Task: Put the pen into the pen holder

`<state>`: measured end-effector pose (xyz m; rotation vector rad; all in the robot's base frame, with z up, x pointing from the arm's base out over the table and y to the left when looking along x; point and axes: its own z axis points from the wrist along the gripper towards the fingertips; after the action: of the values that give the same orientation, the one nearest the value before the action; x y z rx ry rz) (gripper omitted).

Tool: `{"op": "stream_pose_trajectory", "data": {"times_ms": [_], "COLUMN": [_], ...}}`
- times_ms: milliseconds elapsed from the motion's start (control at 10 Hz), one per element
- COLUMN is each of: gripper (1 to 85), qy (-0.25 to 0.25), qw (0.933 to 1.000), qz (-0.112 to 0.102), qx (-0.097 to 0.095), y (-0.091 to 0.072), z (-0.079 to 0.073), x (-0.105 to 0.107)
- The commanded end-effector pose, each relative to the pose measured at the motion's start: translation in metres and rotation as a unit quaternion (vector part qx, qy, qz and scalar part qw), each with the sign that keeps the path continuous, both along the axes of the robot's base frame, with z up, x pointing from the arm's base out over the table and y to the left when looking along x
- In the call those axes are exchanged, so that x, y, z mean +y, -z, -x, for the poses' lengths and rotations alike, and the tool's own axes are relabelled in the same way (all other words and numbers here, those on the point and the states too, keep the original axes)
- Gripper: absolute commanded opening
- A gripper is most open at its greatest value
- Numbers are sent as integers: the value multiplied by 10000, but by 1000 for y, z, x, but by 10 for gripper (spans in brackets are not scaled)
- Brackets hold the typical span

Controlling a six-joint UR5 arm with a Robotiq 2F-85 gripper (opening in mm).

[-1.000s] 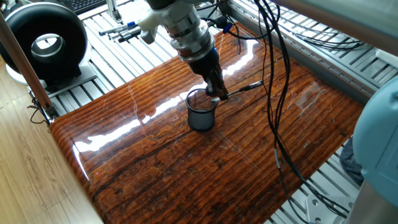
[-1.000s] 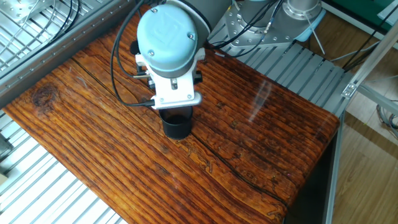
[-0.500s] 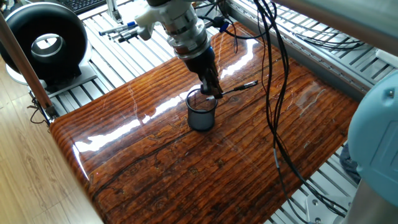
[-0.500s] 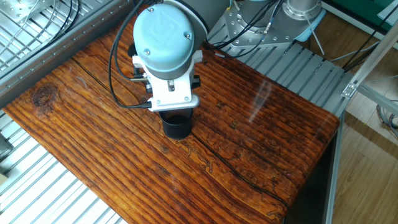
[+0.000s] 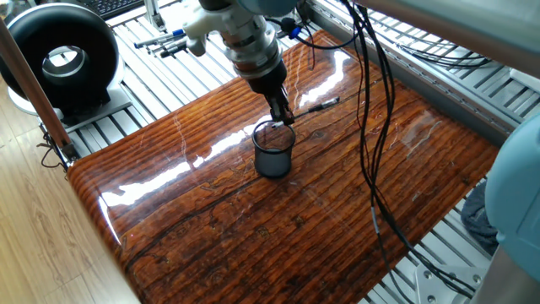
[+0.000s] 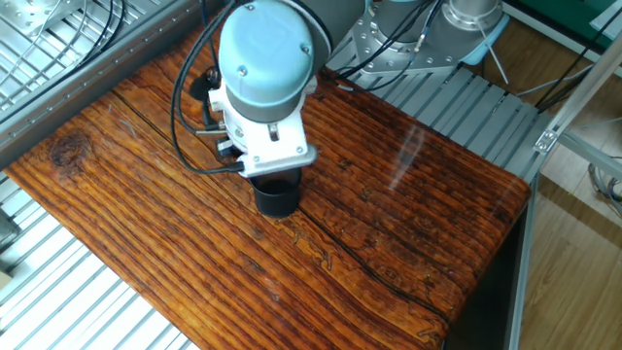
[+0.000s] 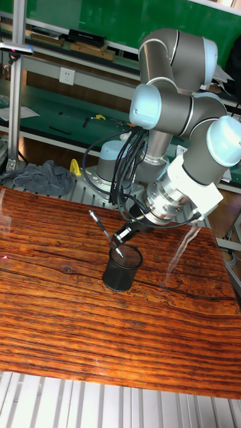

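1. A glossy wooden counter (image 5: pixel 253 228) fills the middle of the scene, with metal slats around it.
2. The pen holder (image 5: pixel 274 150), a dark mesh cup, stands upright near the counter's centre.
3. The end effector (image 5: pixel 283 118) hangs just above the cup's rim, tilted, its fingers closed on the pen (image 7: pixel 104 232).
4. The pen is slanted: its lower tip sits at the cup's mouth, and its upper end points up and away from the arm.
5. In the other fixed view the arm's wrist covers the end effector; only the cup (image 6: pixel 276 197) shows below it.
6. A round black fan (image 5: pixel 59 59) sits far left, off the counter.
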<state>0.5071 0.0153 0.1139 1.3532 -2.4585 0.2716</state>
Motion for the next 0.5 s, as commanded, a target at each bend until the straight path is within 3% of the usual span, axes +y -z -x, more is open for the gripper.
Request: {"op": "stream_pose_trajectory", "data": {"times_ms": [0, 200, 400], "gripper": [13, 13, 13], "qy": [-314, -324, -465], "qw": [9990, 9983, 9955], "qz": [-151, 82, 602], "qx": [267, 485, 566], "y": [-1, -8, -20], "z": [8, 17, 17], "x": [3, -8, -30]}}
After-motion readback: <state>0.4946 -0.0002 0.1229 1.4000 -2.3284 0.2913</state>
